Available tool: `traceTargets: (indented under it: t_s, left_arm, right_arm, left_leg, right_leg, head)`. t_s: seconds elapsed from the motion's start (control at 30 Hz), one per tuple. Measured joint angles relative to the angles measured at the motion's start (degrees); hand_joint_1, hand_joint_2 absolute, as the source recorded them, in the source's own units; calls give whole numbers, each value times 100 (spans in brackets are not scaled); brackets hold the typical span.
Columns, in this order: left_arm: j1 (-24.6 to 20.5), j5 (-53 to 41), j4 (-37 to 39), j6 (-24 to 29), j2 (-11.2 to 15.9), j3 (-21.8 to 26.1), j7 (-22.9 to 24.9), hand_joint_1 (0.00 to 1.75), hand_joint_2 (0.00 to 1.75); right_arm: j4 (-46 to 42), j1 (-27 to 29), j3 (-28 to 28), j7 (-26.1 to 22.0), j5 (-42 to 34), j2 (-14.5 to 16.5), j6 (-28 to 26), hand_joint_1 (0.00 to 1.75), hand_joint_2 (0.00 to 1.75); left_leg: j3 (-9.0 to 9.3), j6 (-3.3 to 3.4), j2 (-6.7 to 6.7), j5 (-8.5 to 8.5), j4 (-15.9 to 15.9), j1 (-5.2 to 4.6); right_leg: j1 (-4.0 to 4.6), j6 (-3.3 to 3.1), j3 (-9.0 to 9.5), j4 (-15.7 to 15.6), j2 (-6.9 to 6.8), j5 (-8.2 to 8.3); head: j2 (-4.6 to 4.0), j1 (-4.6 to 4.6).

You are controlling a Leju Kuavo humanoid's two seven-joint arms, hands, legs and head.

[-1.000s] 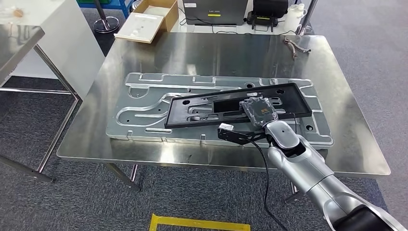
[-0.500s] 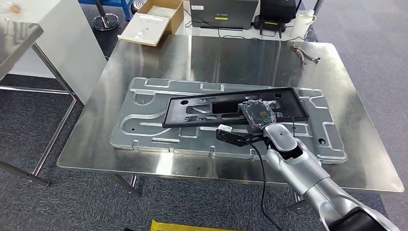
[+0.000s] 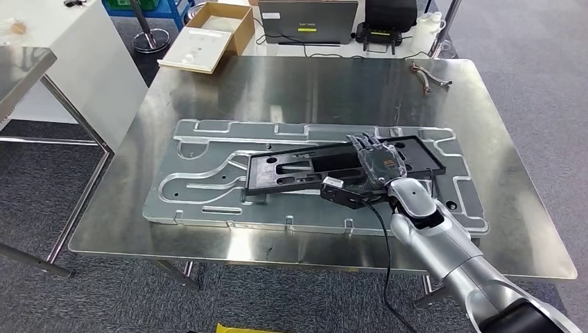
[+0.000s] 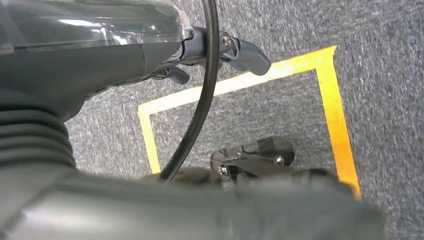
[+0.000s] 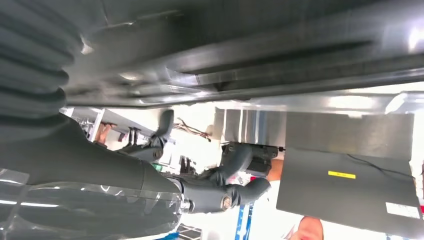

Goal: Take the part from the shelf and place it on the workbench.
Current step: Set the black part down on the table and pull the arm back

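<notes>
The black part (image 3: 305, 168) had come down flatter than a moment before and now lay on the big silver plate (image 3: 208, 182) on the workbench (image 3: 319, 83), so the placing looked almost done. Its long side ran left to right. The right hand (image 3: 378, 161) lay open on its right end. The left hand (image 4: 210, 50) hung over the floor, holding nothing, fingers curled in.

No readable text anywhere.
Yellow label on the grey case (image 3: 308, 12) behind the workbench (image 3: 208, 76): print too small to read.
</notes>
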Motion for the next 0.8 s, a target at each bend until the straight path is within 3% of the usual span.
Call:
traceTargets:
  t_s: [0.03,0.1,0.17,0.27,0.33,0.4,0.47,0.5,0.53,0.6,0.67,0.7,0.8]
  left_arm:
    - [0,9,0,-6,-1,0,-4,0,0]
    - [-3,15,0,-14,0,0,-9,0,0]
    - [-6,17,0,-16,1,1,-14,0,0]
    - [-4,18,0,-18,2,3,-16,0,0]
    - [-8,19,0,-18,3,5,-18,0,0]
    - [-20,19,0,-18,3,5,-19,0,0]
    - [-26,20,0,-19,3,5,-19,0,0]
    - [-24,21,0,-21,3,5,-19,0,0]
    - [-22,23,0,-26,3,7,-19,0,0]
    - [-21,40,0,-50,2,9,-20,0,0]
    - [-21,67,0,-80,0,16,-26,0,0]
    - [-21,79,0,-91,-1,22,-31,0,0]
    - [-10,108,0,-114,0,45,-49,0,0]
  right_arm:
    - [11,6,0,-3,0,-1,0,0,0]
    - [20,9,-5,-4,0,-3,-1,0,0]
    - [23,-1,-13,-5,0,-8,-2,0,0]
    - [31,-11,-16,-6,0,-10,-3,0,0]
    - [39,-15,-30,-6,0,-3,-3,0,0]
    - [51,-18,-48,-6,0,28,-3,0,0]
    - [75,-2,-54,-6,0,80,-3,0,0]
    - [90,11,-55,-6,0,102,-3,0,0]
    - [103,21,-56,-6,0,119,-3,0,0]
    - [116,17,-68,-6,0,133,-3,0,0]
    - [116,-9,-86,-8,-1,142,-2,0,0]
    - [116,-21,-92,-12,-1,148,-2,0,0]
    - [121,-29,-95,-36,-11,157,0,0,0]
  left_leg:
    - [23,3,1,120,-82,0]
    - [345,35,-6,545,-796,0]
    - [658,91,-25,793,-1457,-11]
    - [734,186,-35,823,-1636,-21]
    - [760,267,-30,861,-1690,0]
    - [778,320,-26,884,-1727,17]
    - [776,335,-24,882,-1724,14]
    - [776,336,-25,880,-1719,13]
    - [778,336,-29,876,-1712,12]
    - [787,321,-39,861,-1694,11]
    - [774,284,-43,846,-1674,-11]
    - [762,257,-42,846,-1671,-20]
    - [741,164,-39,853,-1658,-26]
  right_leg:
    - [2,2,14,5,7,-10]
    - [2,24,57,12,21,-42]
    - [25,65,83,30,41,-71]
    - [42,144,86,14,54,-69]
    - [26,196,45,122,56,-164]
    - [7,227,-179,637,69,-467]
    - [-1,250,-530,1381,78,-778]
    - [-4,256,-634,1580,77,-803]
    - [-5,255,-648,1585,76,-722]
    - [-3,222,-352,939,59,-305]
    - [31,170,-20,242,6,-49]
    - [50,150,49,73,-13,-23]
    - [45,92,51,-2,-10,-2]
  head:
    - [0,-1]
    - [0,0]
    - [0,1]
    - [0,1]
    - [0,1]
    - [0,1]
    - [0,1]
    - [0,1]
    - [0,1]
    - [0,1]
    - [0,0]
    - [0,0]
    - [0,0]
